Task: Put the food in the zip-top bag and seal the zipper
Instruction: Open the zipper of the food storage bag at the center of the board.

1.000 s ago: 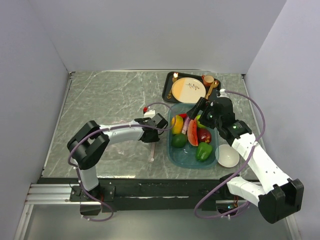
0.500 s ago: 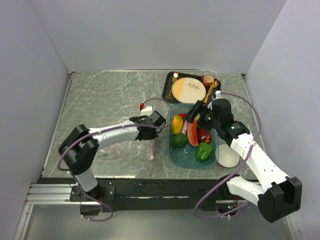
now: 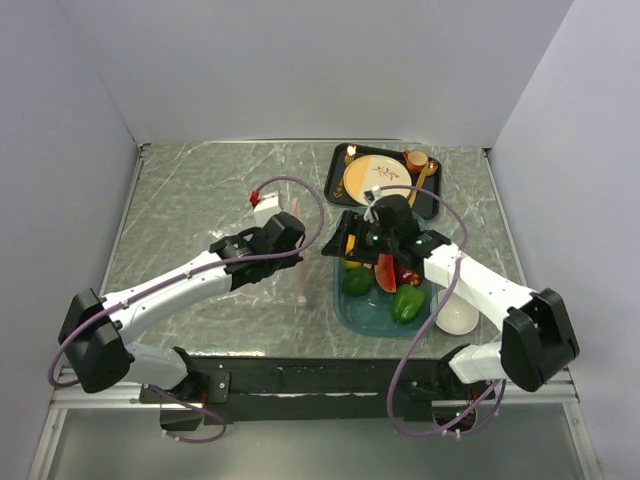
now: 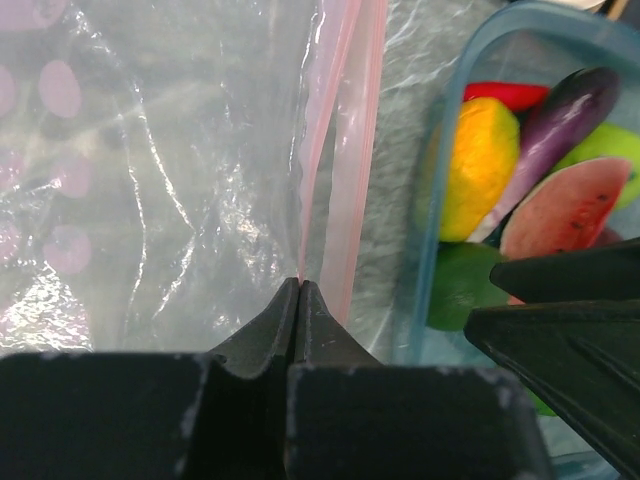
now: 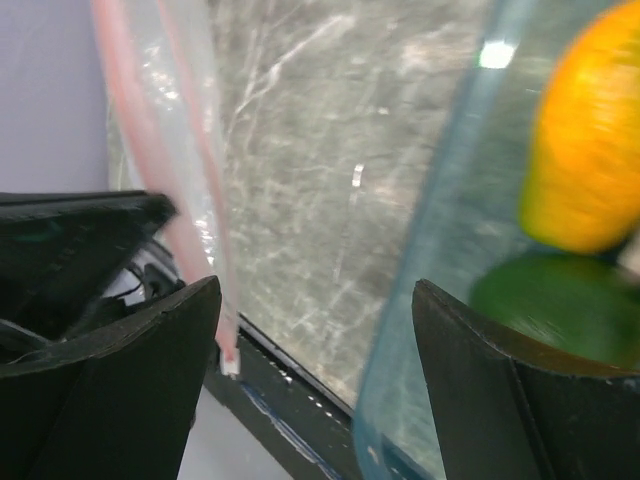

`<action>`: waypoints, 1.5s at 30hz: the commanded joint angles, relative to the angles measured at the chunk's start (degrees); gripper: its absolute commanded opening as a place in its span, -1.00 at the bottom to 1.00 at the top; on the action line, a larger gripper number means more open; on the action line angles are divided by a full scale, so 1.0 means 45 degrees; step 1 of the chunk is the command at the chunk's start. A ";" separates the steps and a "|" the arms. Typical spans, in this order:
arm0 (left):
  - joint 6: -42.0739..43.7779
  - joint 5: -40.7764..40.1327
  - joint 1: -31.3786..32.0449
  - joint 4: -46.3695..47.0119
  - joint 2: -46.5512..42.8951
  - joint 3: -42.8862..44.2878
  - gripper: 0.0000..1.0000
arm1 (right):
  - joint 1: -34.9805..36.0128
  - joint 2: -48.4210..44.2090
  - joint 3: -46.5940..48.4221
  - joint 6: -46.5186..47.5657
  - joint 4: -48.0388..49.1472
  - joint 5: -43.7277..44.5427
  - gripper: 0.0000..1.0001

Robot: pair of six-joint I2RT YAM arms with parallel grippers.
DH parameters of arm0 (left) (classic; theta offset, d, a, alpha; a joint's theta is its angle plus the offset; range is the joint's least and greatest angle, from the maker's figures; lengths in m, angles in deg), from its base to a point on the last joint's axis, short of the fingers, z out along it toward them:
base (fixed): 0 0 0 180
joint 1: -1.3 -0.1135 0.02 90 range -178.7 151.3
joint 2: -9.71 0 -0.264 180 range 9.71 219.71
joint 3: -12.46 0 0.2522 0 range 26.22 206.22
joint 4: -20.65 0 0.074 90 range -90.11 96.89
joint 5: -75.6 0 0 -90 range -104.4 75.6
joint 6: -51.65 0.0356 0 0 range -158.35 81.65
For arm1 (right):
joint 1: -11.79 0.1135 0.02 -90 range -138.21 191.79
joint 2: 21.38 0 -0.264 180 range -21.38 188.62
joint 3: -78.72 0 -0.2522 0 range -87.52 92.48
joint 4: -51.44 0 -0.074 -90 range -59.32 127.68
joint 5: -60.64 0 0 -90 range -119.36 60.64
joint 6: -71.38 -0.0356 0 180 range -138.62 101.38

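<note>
The clear zip-top bag (image 4: 170, 180) lies left of the teal tray (image 3: 345, 316). Its pink zipper (image 3: 302, 275) runs front to back, and also shows in the left wrist view (image 4: 335, 150). My left gripper (image 3: 291, 243) is shut on the zipper's upper layer (image 4: 300, 282). My right gripper (image 3: 338, 243) is open and empty. It hovers between the zipper (image 5: 150, 150) and the tray's left rim (image 5: 450, 230). The food sits in the tray: a yellow-orange piece (image 4: 480, 170), a purple eggplant (image 4: 560, 115), a watermelon slice (image 3: 385, 272), a green pepper (image 3: 406, 302) and a round green fruit (image 3: 357, 281).
A tan plate (image 3: 377, 180) with gold cutlery sits on a black tray at the back right. A white bowl (image 3: 457, 313) stands right of the teal tray. The table's front edge (image 5: 300, 380) shows low in the right wrist view.
My left arm has risen, now pinching the zipper. My right gripper has moved left from over the tray's back to its left rim, near the bag's mouth.
</note>
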 commanded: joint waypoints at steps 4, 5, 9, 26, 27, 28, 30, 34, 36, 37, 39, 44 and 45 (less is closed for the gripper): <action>0.0055 -0.0171 0.0066 -0.0175 -0.0737 -0.0330 -0.99 | 0.1200 0.1056 0.1366 -0.0507 0.1501 -0.0204 0.66; 0.0055 -0.0132 0.0066 -0.0195 -0.0814 -0.0329 -0.99 | 0.1298 0.1194 0.1425 -0.0546 0.1521 -0.0203 0.65; 0.0172 0.0063 0.0085 -0.0078 -0.1029 -0.0388 -0.99 | 0.1494 0.1858 0.1698 -0.0683 0.1774 -0.0105 0.62; 0.0426 0.0825 0.0085 0.0136 -0.1772 -0.0935 -0.98 | 0.1533 0.3773 0.3104 -0.0449 0.2381 -0.1198 0.17; 0.0484 0.0864 0.0086 0.0175 -0.1772 -0.0935 -0.99 | 0.1533 0.4006 0.3260 -0.0449 0.2342 -0.1315 0.17; 0.0504 0.0903 0.0086 0.0214 -0.1791 -0.0935 -0.98 | 0.1552 0.4105 0.3339 -0.0468 0.2303 -0.1451 0.16; 0.0524 0.0943 0.0086 0.0254 -0.1830 -0.0916 -0.98 | 0.1553 0.4319 0.3456 -0.0469 0.2302 -0.1531 -0.05; 0.0329 0.0533 0.0066 -0.0213 -0.1986 -0.0740 -0.98 | 0.1533 0.4457 0.3515 -0.0332 0.1893 -0.0928 -0.90; 0.0173 0.0028 0.0086 -0.0757 -0.2084 -0.0701 -0.98 | 0.1552 0.4477 0.3515 -0.0196 0.1445 -0.0421 -0.91; 0.0076 -0.0227 0.0086 -0.1013 -0.2200 -0.0604 -0.99 | 0.1533 0.4496 0.3535 -0.0157 0.1250 -0.0128 -0.96; -0.0198 -0.0986 0.0066 -0.1560 -0.2318 -0.0467 -0.98 | 0.1533 0.4457 0.3516 -0.0117 0.0761 0.0869 -1.00; -0.0977 -0.2492 -0.0050 -0.3864 -0.2884 0.0099 -0.99 | 0.1533 0.4691 0.3769 -0.0194 -0.0079 0.2101 -1.00; -0.1019 -0.2688 -0.0070 -0.4119 -0.3156 0.0139 -0.98 | 0.1533 0.4788 0.3789 -0.0195 -0.0158 0.2353 -1.00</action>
